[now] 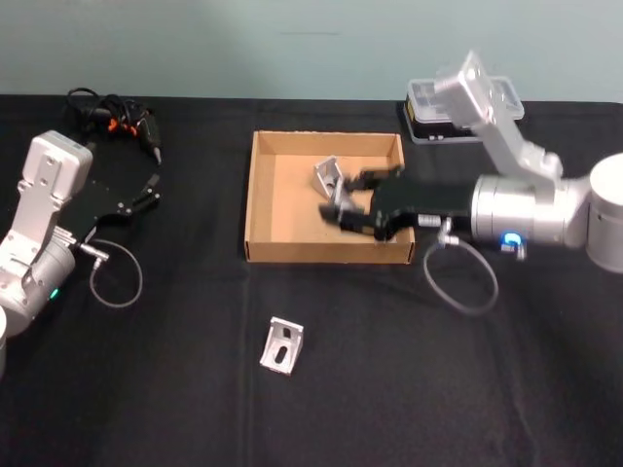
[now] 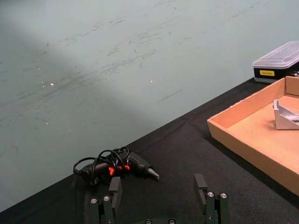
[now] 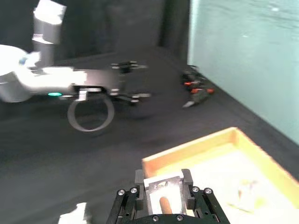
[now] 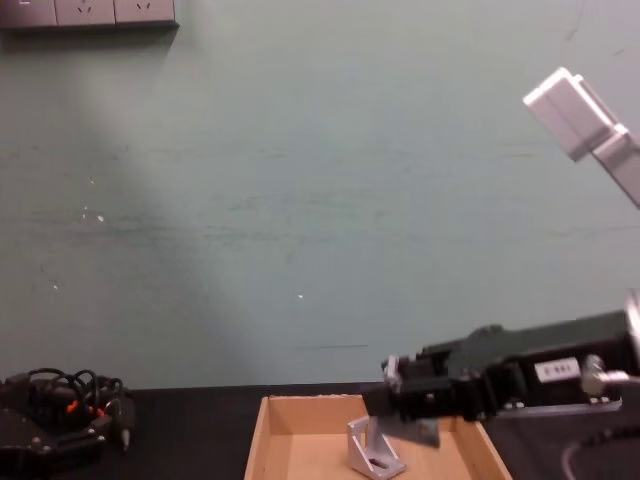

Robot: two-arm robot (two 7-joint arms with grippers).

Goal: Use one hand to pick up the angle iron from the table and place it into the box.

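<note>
My right gripper (image 1: 343, 210) hangs over the tan cardboard box (image 1: 263, 209), shut on an angle iron (image 3: 162, 187) that shows between its fingers in the right wrist view. In the chest view the held piece (image 4: 418, 430) is a little above the box floor. A second angle iron (image 1: 328, 175) lies inside the box near its back wall. A third angle iron (image 1: 282, 346) rests on the black table (image 1: 438, 389) in front of the box. My left gripper (image 2: 158, 189) is parked at the far left, open and holding nothing.
A black tool wrapped in cable (image 1: 122, 117) lies at the back left. A small black case with a clear lid (image 1: 433, 107) stands behind the box's right corner. Cable loops hang from both wrists, the left one (image 1: 117, 277) and the right one (image 1: 462, 282).
</note>
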